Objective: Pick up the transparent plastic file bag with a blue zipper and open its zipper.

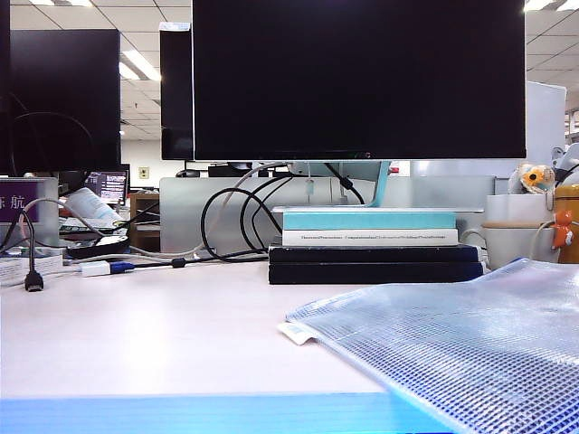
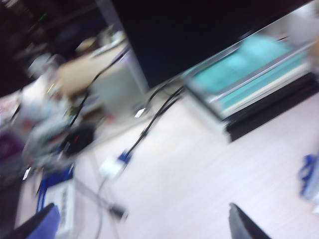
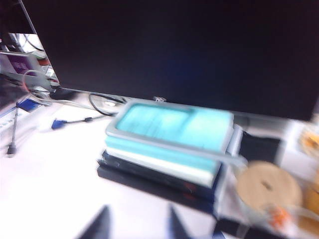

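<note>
The file bag [image 1: 452,353], translucent with a white grid mesh and a bluish tint, lies on the pale table at the lower right of the exterior view. A bright blue strip [image 1: 226,414] along the very front is the table's edge. Neither arm shows in that view. The blurred left wrist view has my left gripper [image 2: 142,226] wide open above bare table, with a blue bit of the bag [image 2: 309,174] off to one side. My right gripper [image 3: 135,224] hangs over the table in front of the books, fingers apart with nothing between them.
A stack of books [image 1: 371,244] with a teal cover on top stands under a large dark monitor [image 1: 357,81]. Black cables [image 1: 226,226] and a blue-ended plug [image 1: 113,267] lie at the left. Cups and small figures [image 1: 543,226] stand at the right.
</note>
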